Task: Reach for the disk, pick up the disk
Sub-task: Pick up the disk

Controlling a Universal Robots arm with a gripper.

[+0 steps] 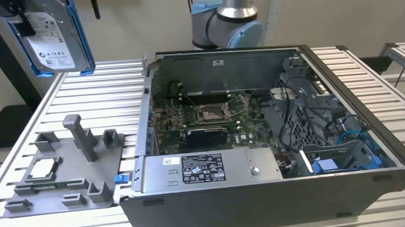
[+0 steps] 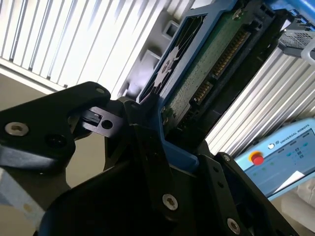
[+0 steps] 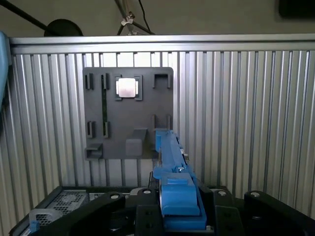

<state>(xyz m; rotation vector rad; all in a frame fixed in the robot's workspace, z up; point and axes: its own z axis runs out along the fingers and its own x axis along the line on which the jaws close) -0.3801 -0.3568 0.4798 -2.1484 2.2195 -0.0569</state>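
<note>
You've got the disk [image 1: 54, 40] in the pincer [image 1: 23, 24], which is clamped onto the drive. The drive hangs in the air at the exterior view's top left, well clear of the table [image 1: 108, 92]. It stands approx upright, a bit tilted, w/ the white label side toward that camera and blue rails down both long edges. In the second wrist view you see the disk [image 2: 209, 69] from its other face: green circuit board and connector row showing, blue rail pinched btwn the black fingers [image 2: 152, 162]. In the first wrist view the disk [image 3: 172, 162] shows edge-on, its blue rail running out from the pincer [image 3: 179, 214], w/ the table beyond it. On the table, at the exterior view's lower left, lies the grey holder tray [image 1: 27, 203] w/ a small square silver chip [image 1: 42, 167] sitting in one slot. The first wrist view also shows a thin green stick [image 3: 104, 105] in a slot just beside the chip [image 3: 127, 87]. Just beside the tray, to the exterior view's right, sits the open PC case [image 1: 263, 204], w/ mobo [image 1: 210, 113] and PSU [image 1: 205, 168] visible inside. The arm [image 1: 228, 16] stands behind the case, grey w/ blue joint caps.
</note>
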